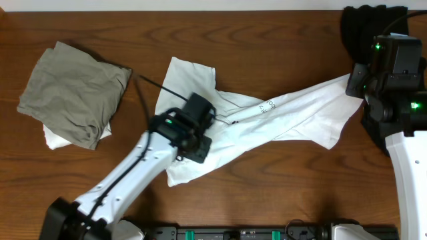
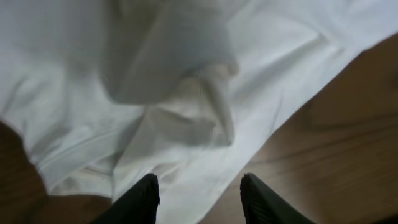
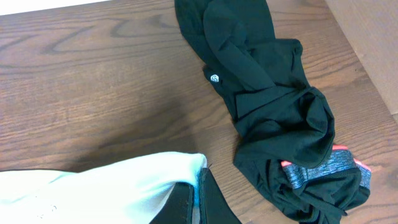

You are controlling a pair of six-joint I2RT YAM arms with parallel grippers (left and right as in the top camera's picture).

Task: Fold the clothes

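Robotics lab bench set-up, indicated by wood-grain table, white-and-black left arm and right arm based at its near edge, black equipment rail along that edge, clothes spread on top.

The T-shirt ahead of the black fingers of the left gripper is plain white with small grey lettering, on a table of brown wood grain. Beyond the right gripper, a black garment carries a small white logo and a mottled grey band edged in orange. Far left of the left fingers lies an olive-grey garment.
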